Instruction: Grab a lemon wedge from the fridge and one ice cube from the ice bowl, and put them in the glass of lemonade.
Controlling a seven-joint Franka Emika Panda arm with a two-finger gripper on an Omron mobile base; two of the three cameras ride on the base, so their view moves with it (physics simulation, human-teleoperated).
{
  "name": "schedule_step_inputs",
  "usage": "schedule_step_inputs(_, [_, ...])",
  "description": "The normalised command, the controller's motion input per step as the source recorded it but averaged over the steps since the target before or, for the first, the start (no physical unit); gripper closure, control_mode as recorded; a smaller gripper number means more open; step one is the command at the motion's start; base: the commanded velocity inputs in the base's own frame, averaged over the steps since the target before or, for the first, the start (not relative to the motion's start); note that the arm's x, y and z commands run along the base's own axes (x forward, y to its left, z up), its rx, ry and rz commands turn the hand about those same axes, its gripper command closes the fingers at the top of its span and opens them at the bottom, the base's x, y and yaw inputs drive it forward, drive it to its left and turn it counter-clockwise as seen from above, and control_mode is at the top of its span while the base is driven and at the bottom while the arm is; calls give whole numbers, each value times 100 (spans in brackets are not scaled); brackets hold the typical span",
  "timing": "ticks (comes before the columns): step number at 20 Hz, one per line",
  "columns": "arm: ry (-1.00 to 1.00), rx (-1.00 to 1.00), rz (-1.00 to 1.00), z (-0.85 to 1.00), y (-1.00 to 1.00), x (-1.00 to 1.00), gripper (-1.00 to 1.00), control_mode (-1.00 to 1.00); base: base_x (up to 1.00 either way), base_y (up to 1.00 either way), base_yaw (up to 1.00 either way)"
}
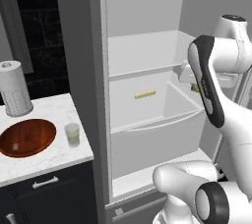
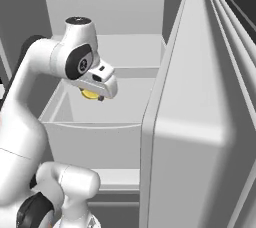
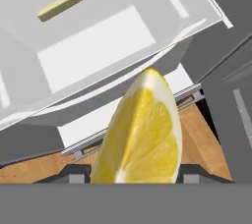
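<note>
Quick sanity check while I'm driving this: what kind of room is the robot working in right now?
A simulated home kitchen, most likely: an open fridge with pale shelves and a drawer, a marble counter carrying a wooden bowl and glass of lemonade, and a paper-towel roll.

**Even, flat rendered light — soft shadows, no glare**

All three views are bright and sharp, without blur or edge distortion. Inside the fridge [image 1: 147, 61] the pale walls shade gently toward the corners. The ice bowl [image 1: 27, 137] carries a faint gloss. Close to the hand camera, the lemon wedge [image 3: 140, 134] stays crisp — evenly lit.
</note>
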Motion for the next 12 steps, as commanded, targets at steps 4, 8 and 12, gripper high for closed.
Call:
schedule_step_inputs(4, [26,1,3,-56,7,-78,100,-100,0,0,0])
schedule_step_inputs(8, [21,0,0,-54,11,-40,100,-100,0,0,0])
schedule_step_inputs(12, [14,0,0,-21,6,-13,100,-100,0,0,0])
